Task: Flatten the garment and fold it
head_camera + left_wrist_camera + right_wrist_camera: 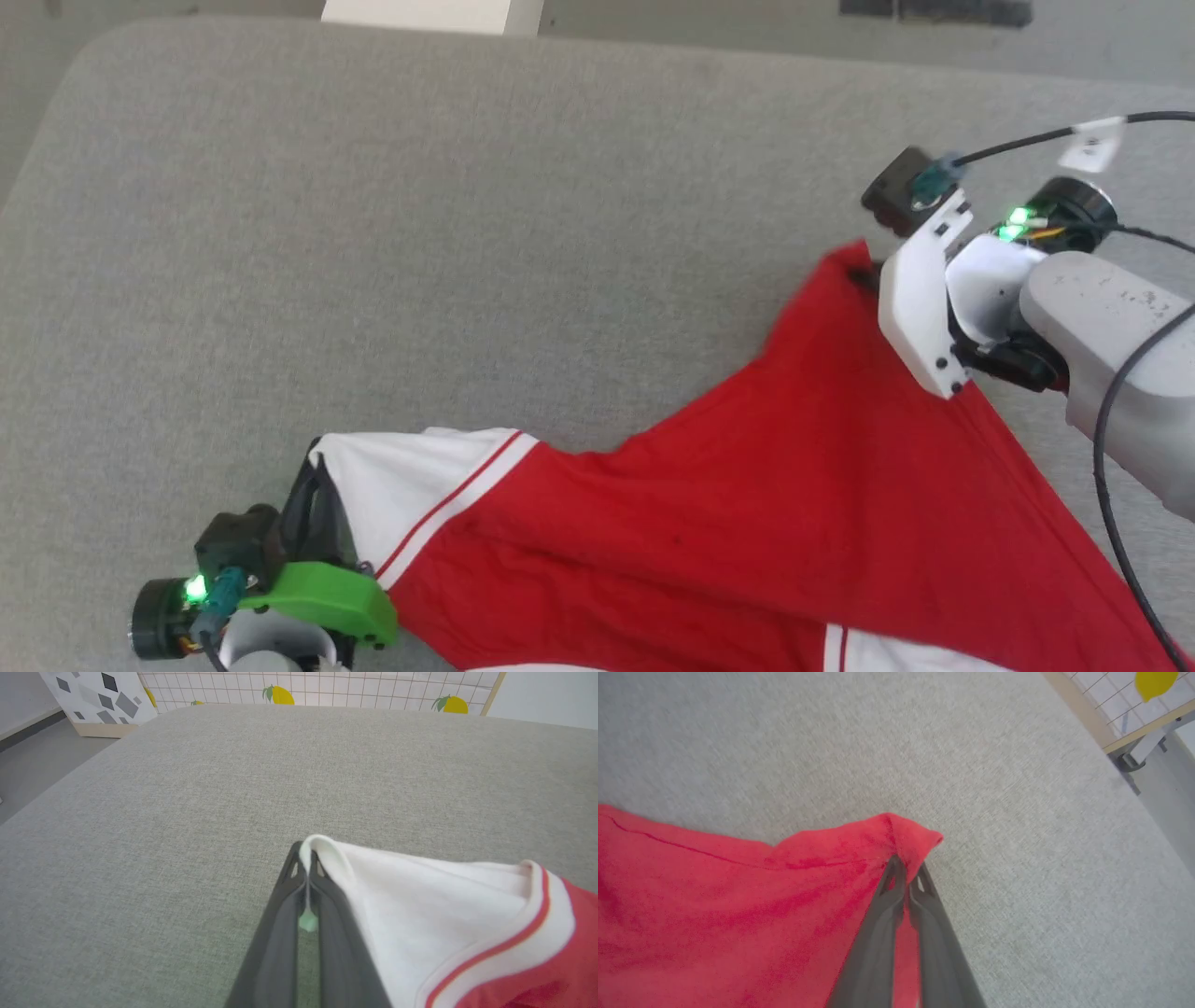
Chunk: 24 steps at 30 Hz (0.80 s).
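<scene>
Jaws pinch garment [747, 504] over grey cushion [373, 233], lemon panel [327, 690] beyond.

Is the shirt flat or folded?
Neither: the garment is stretched, creased, between the left end effector gripping its white sleeve and the right end effector gripping a red corner.
</scene>
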Tool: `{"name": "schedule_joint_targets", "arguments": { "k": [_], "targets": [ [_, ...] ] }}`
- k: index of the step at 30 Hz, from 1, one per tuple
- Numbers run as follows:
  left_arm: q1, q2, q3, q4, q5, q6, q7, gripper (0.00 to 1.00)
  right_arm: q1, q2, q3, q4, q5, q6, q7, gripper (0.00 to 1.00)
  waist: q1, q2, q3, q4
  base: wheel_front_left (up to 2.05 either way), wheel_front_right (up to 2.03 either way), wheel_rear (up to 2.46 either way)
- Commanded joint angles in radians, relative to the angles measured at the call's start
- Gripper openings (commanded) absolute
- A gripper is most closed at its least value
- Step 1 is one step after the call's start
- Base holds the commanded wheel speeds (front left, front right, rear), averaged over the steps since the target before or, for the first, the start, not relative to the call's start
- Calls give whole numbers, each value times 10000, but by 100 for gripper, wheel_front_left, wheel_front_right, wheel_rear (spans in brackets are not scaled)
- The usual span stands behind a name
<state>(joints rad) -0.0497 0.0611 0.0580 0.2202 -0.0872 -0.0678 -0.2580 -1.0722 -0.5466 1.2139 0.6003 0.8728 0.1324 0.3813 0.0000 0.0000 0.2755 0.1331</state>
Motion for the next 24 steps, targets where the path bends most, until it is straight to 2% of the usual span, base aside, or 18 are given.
{"name": "schedule_joint_targets", "arguments": {
  "k": [1, 7, 12, 19, 24],
  "targets": [
    [100, 147, 92, -54, 85, 58, -38, 0, 67, -12, -140, -28, 90, -17, -658, 0, 0, 0, -601, -368, 0, 0, 0],
    [-89, 425, 427, -461, 114, 99, -38, 0, 385, -10, -559, 13, -6, -17, -2900, 0, 0, 0, -1458, -781, 0, 0, 0],
    [-692, 724, 734, -1042, 146, 197, -38, 0, 476, 132, -1122, 142, -235, -17, -4180, 0, 0, 0, -1980, -1103, 0, 0, 0],
    [-2809, 1466, 696, -1477, 261, 16, -38, 0, 52, 628, -2579, 568, -824, -17, -5634, 0, 0, 0, -2208, -1456, 0, 0, 0],
    [-4847, 1961, 468, -1479, 409, -90, 137, 0, -457, 1237, -3717, 910, -1385, -17, -6081, 0, 0, 0, -1937, -1621, 0, 0, 0]
  ]
}}
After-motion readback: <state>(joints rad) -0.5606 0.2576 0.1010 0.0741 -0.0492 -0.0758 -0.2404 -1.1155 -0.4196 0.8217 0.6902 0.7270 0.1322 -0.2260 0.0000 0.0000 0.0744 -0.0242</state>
